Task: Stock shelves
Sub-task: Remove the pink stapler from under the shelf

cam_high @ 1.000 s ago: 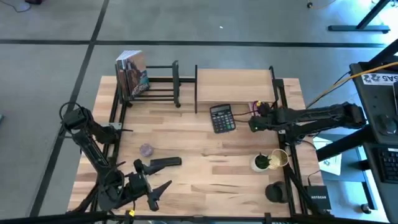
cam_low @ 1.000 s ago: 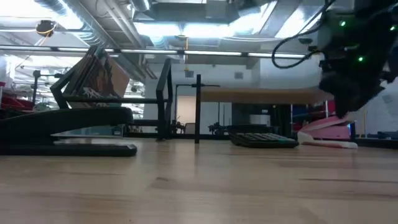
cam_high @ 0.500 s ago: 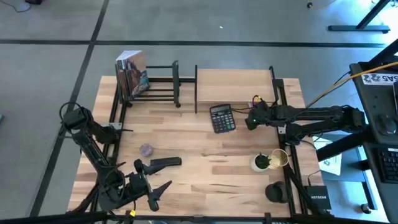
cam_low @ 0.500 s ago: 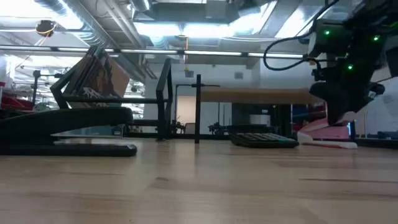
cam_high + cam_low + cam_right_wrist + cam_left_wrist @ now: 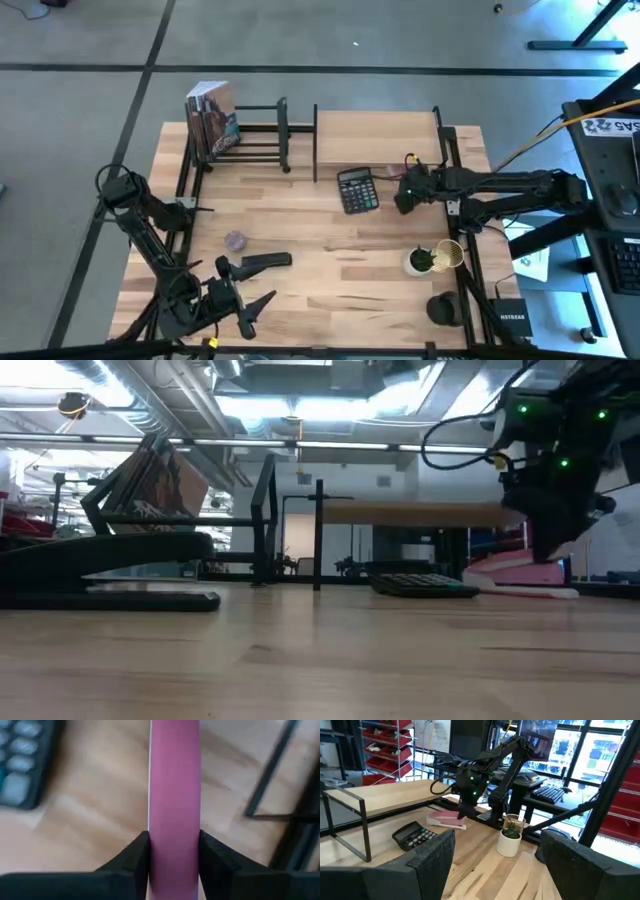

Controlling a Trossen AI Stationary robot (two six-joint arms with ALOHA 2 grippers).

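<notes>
We see our right gripper (image 5: 174,857) with its jaws clamped on a pink stapler (image 5: 174,795) beside the calculator (image 5: 357,189), just in front of the wooden shelf (image 5: 377,135) at the table's (image 5: 330,290) far edge; the black rack (image 5: 255,135) stands at the far left corner; our left gripper (image 5: 245,290) rests with jaws apart near the front left corner.

1. My high camera looks straight down on the whole light wood table (image 5: 300,250).
2. My low camera sits at table height, facing the room.
3. My left wrist camera looks across at the flat black calculator (image 5: 414,834).
4. My right wrist camera is very close to the long pink stapler (image 5: 174,795).
5. All four views share that calculator.
</notes>
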